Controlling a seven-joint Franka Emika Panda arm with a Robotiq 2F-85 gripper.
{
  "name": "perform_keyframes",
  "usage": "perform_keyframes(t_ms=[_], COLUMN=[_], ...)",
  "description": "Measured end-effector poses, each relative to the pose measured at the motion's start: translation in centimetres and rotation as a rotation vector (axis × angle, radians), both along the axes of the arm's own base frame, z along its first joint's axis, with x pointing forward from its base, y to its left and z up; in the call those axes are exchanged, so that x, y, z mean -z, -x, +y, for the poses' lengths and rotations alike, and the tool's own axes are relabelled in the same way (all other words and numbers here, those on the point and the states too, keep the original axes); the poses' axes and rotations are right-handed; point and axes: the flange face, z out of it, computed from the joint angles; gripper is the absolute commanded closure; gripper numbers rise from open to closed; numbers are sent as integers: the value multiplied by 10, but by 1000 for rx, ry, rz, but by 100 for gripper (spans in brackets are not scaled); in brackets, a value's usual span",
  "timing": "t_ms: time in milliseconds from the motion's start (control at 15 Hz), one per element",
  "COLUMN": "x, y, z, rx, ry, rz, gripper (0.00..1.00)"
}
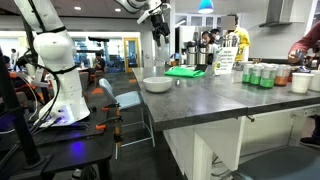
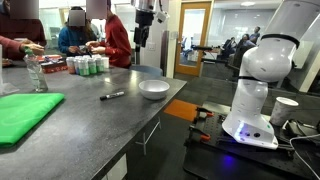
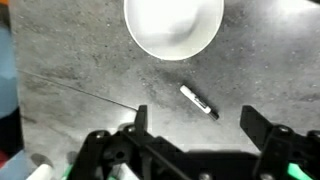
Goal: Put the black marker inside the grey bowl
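Note:
The grey bowl (image 3: pixel 173 24) is round, shallow and pale, and sits empty on the dark grey counter; it shows in both exterior views (image 1: pixel 157 84) (image 2: pixel 153 89). The black marker (image 3: pixel 198 101) lies flat on the counter just beside the bowl, also seen in an exterior view (image 2: pixel 112 96). My gripper (image 3: pixel 197 121) is open and empty, high above the counter, with the marker between and slightly beyond its fingertips. In both exterior views the gripper (image 1: pixel 157 22) (image 2: pixel 143 20) hangs well above the bowl and marker.
A green cloth (image 2: pixel 22 115) (image 1: pixel 185 71) lies on the counter. Cans and bottles (image 2: pixel 85 65) (image 1: pixel 262 75) and people stand at the counter's far end. A counter seam (image 3: pixel 80 92) runs across the wrist view. The robot base (image 2: pixel 255 100) stands beside the counter.

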Motion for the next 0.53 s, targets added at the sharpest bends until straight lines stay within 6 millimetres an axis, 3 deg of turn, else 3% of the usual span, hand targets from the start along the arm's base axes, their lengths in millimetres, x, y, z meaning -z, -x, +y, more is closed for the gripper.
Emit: perform_keyframes(t_ms=[200, 333, 533], x=[22, 42, 37], y=[1, 26, 43], z=[20, 38, 39], rx=[-176, -265, -294], ry=[12, 30, 37], rz=[30, 61, 37], gripper=[0, 0, 0])
